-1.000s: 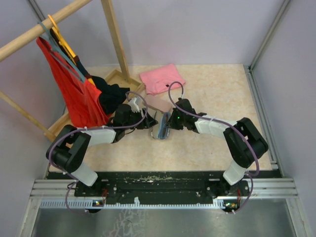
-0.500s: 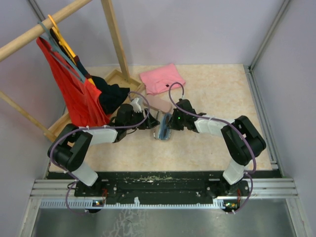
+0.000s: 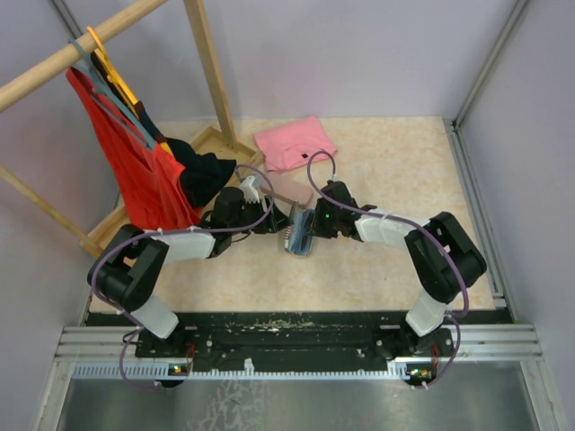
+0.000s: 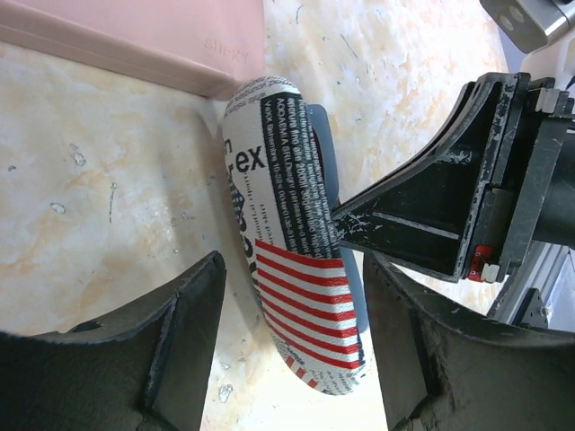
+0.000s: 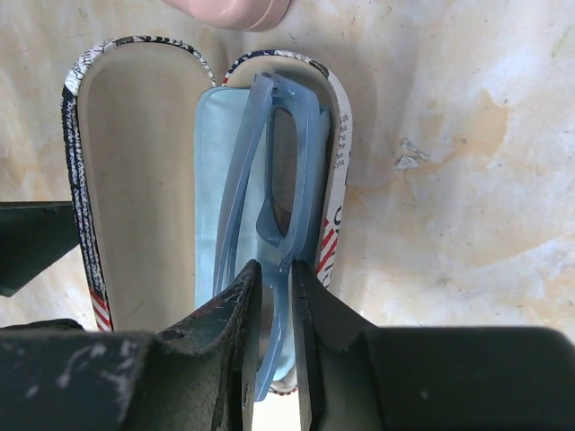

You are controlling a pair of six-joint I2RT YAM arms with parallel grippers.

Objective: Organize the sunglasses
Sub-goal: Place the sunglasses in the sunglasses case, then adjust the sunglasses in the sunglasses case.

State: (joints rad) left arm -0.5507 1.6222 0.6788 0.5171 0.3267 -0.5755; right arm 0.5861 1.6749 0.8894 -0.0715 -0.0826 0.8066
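Where the sunglasses (image 5: 274, 180) lie: on blue cloth (image 5: 211, 206) inside open flag-print case (image 5: 135, 180), centre frame;
Right gripper (image 5: 275, 269): narrowly astride their frame; grip cannot be told;
Left gripper (image 4: 292, 265): released, spread astride case.

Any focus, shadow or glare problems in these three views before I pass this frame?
Top external: even, soft light, no glare, but the flag-patterned case is tiny between the arms. Left wrist: the case's print is sharp; the left gripper's fingers are dark and slightly soft. Right wrist: sunglasses and blue cloth are crisp; the right gripper's fingers are dark and soft-edged.
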